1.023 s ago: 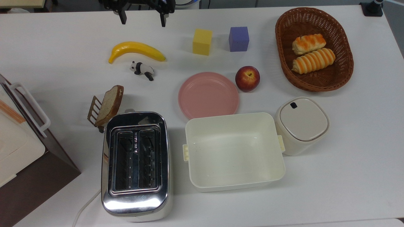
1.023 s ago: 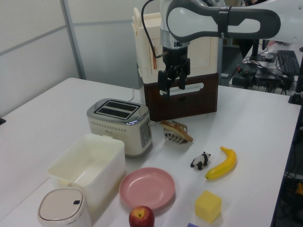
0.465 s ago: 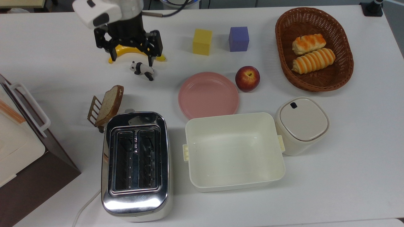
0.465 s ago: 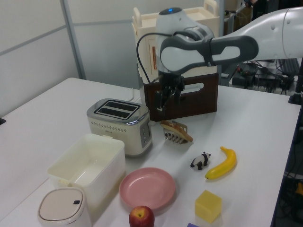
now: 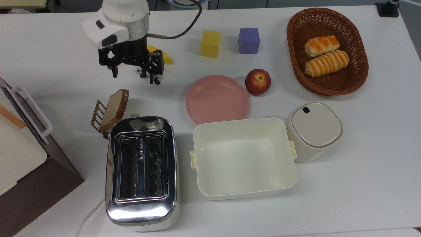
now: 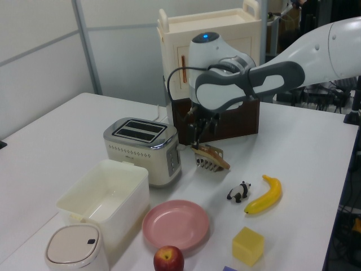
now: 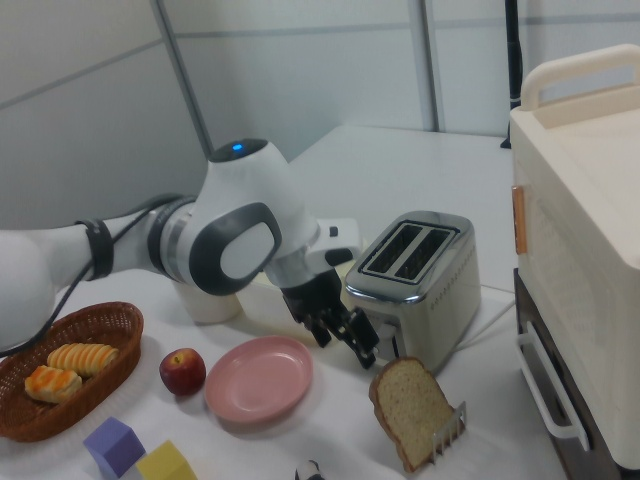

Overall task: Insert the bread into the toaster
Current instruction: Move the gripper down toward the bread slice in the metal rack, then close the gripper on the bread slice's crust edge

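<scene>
The bread (image 5: pixel 113 110) is one slice with a brown crust, leaning on edge in a small wire rack (image 5: pixel 97 115) just beyond the toaster (image 5: pixel 141 171). The slice also shows in the left view (image 6: pixel 211 153) and the right view (image 7: pixel 410 410). The chrome toaster (image 6: pixel 144 144) (image 7: pixel 415 275) has two dark slots with nothing in them. My gripper (image 5: pixel 135 74) (image 7: pixel 345 340) hangs open above the table, a short way beyond the bread and slightly to the top view's right of it. It holds nothing. In the left view the gripper (image 6: pixel 197 135) is just above the rack.
A banana (image 6: pixel 265 195) and a toy panda (image 6: pixel 240 192) lie under the arm. A pink plate (image 5: pixel 217 98), apple (image 5: pixel 258 81), cream tub (image 5: pixel 246 194), lidded container (image 5: pixel 314 130), two cubes and a basket (image 5: pixel 329 90) of rolls fill the top view's right. A cabinet (image 5: pixel 19 151) stands at the top view's left.
The arm has swung in from the table's far edge toward the bread and come lower, now covering the panda and most of the banana. The gripper stayed open.
</scene>
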Controlling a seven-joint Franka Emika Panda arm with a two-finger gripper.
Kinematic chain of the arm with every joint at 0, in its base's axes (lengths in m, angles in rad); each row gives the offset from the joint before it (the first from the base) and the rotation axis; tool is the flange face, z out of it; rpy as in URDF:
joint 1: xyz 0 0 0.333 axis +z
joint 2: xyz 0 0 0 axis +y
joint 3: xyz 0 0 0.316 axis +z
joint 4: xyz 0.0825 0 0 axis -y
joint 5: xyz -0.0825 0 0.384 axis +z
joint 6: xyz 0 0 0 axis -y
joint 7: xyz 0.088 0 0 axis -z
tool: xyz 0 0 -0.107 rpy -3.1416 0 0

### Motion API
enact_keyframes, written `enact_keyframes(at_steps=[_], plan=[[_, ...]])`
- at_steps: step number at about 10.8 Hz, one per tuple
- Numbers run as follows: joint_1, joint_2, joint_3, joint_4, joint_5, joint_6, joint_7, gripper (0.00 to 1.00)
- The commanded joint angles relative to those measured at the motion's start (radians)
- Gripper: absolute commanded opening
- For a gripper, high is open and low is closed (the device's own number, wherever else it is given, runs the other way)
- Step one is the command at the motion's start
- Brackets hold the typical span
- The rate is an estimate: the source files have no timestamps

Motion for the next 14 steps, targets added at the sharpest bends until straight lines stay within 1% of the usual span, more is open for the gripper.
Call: enact_keyframes(at_steps=[1, 4, 6, 9, 10, 11, 12, 13, 14], plan=[[-0.007, 0.031, -0.017, -0.029, -0.039, 0.063, 0.021, 1.00], [-0.036, 0.080, -0.019, -0.026, -0.045, 0.132, 0.019, 1.00], [-0.045, 0.098, -0.019, -0.026, -0.080, 0.139, 0.019, 1.00], [-0.047, 0.112, -0.017, -0.024, -0.088, 0.142, 0.019, 1.00], [-0.047, 0.117, -0.017, -0.024, -0.100, 0.142, 0.021, 1.00], [-0.047, 0.118, -0.017, -0.023, -0.105, 0.142, 0.021, 0.82], [-0.047, 0.118, -0.017, -0.023, -0.105, 0.143, 0.021, 0.41], [-0.047, 0.118, -0.017, -0.024, -0.103, 0.172, 0.021, 0.10], [-0.047, 0.120, -0.017, -0.024, -0.103, 0.177, 0.021, 0.00]])
